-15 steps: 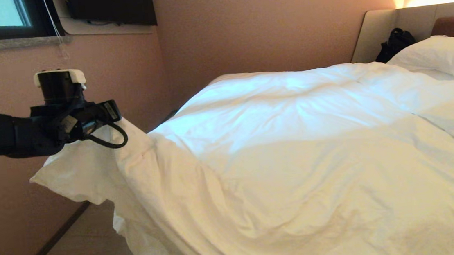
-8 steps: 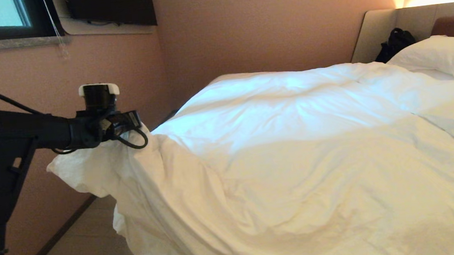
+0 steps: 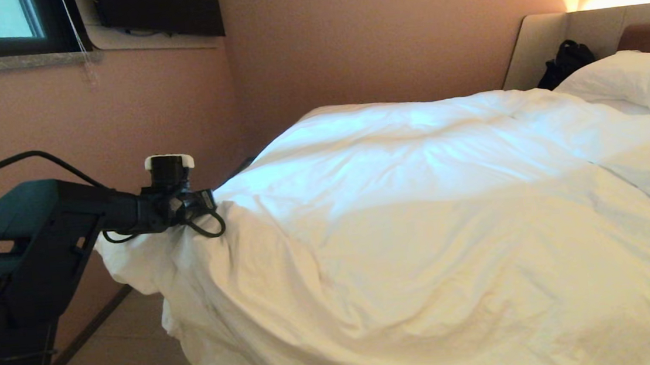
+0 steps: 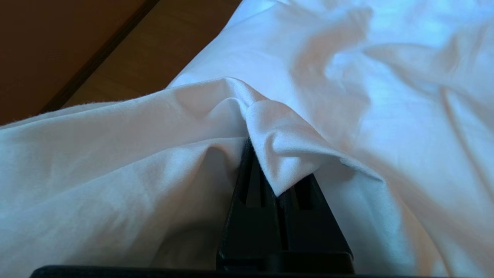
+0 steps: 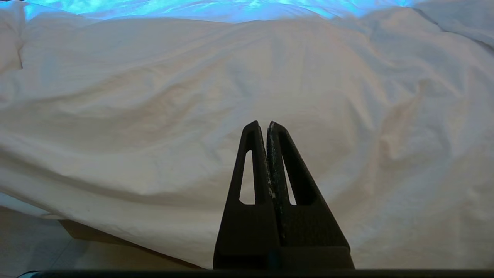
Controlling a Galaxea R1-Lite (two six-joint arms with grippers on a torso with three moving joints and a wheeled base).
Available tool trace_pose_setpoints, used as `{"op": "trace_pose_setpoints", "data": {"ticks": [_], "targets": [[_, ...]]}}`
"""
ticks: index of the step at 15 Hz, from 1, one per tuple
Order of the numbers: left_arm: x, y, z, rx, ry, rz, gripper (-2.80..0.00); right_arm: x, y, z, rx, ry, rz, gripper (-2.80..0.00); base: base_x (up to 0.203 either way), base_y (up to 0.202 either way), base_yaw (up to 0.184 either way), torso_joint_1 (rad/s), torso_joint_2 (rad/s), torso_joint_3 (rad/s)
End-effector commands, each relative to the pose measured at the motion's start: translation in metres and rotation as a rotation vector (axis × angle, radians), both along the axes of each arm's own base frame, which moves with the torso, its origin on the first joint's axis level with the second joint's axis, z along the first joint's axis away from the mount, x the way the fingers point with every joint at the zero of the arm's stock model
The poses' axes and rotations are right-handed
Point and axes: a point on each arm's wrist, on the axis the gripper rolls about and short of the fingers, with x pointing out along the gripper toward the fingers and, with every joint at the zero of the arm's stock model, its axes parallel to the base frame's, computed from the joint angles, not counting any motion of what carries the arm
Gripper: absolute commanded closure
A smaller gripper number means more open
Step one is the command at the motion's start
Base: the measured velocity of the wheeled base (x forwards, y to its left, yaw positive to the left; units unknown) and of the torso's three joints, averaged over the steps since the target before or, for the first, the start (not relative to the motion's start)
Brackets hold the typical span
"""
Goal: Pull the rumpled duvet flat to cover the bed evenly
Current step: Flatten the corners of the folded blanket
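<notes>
Left pincer tips buried, clamped on duvet fold, right pincer closed, empty

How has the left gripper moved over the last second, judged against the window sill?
Yes. The left gripper, shut on the duvet, has dropped away from the window sill and shifted right, toward the bed.

The right gripper is hanging with its two dark fingers pressed together, gripping nothing, its tips pointing at the duvet. The white duvet is lying creased and puffy across the bed, its edge draping down over a strip of pale floor.
</notes>
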Motion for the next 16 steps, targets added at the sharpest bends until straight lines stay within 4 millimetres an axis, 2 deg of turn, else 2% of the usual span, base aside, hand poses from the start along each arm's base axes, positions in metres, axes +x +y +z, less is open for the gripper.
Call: {"op": "trace_pose_setpoints", "data": {"ticks": [1, 4, 8, 9, 13, 16], "targets": [[0.000, 0.000, -0.004, 0.000, 0.013, 0.002, 0.00, 0.000, 0.000, 0.000, 0.000, 0.001, 0.001, 0.00, 0.000, 0.000, 0.000, 0.000, 0.00, 0.000], [-0.002, 0.000, -0.003, -0.002, 0.033, 0.000, 0.00, 0.000, 0.000, 0.000, 0.000, 0.001, 0.001, 0.00, 0.000, 0.000, 0.000, 0.000, 0.00, 0.000], [-0.014, -0.008, 0.013, -0.038, 0.078, -0.002, 0.00, 0.000, 0.000, 0.000, 0.000, 0.001, -0.001, 0.00, 0.000, 0.000, 0.000, 0.000, 0.00, 0.000], [-0.015, -0.009, 0.014, -0.041, 0.084, -0.003, -2.80, 0.000, 0.000, 0.000, 0.000, 0.001, 0.000, 0.00, 0.000, 0.000, 0.000, 0.000, 0.00, 0.000], [-0.031, -0.015, 0.022, -0.065, 0.099, -0.006, -2.80, 0.000, 0.000, 0.000, 0.000, 0.001, 0.001, 0.00, 0.000, 0.000, 0.000, 0.000, 0.00, 0.000], [-0.051, -0.021, 0.042, -0.096, 0.081, -0.028, -2.80, 0.000, 0.000, 0.000, 0.000, 0.001, 0.001, 0.00, 0.000, 0.000, 0.000, 0.000, 0.00, 0.000]]}}
